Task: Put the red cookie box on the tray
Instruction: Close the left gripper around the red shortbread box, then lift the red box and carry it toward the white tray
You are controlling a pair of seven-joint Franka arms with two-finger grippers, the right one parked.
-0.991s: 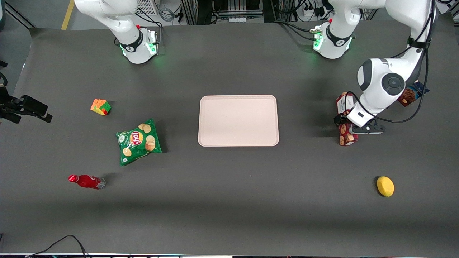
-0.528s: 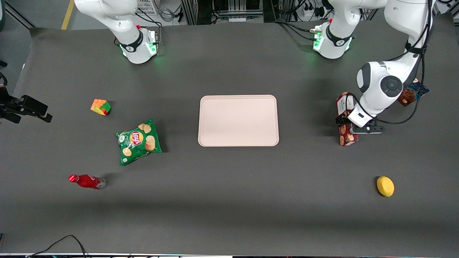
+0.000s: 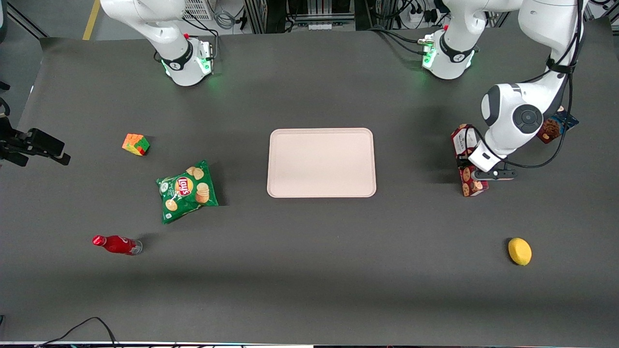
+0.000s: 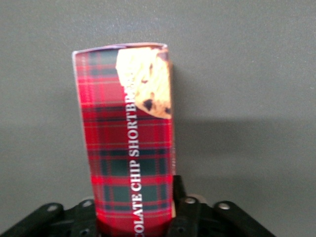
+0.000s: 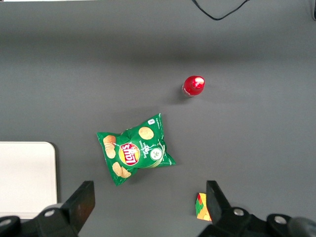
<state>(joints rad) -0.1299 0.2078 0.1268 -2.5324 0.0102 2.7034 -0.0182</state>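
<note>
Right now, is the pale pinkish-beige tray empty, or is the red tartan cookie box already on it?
Empty. The pale pinkish-beige tray shows only bare surface; the red tartan cookie box is apart from it, in the tool.

Red cookie box (image 4: 129,143), tartan carton lettered "…COLATE CHIP SHORTBRE…", was clamped between the black gripper (image 4: 136,217) fingers (image 4: 183,215); cookie picture at its free end, above dark grey table (image 4: 247,74).
</note>
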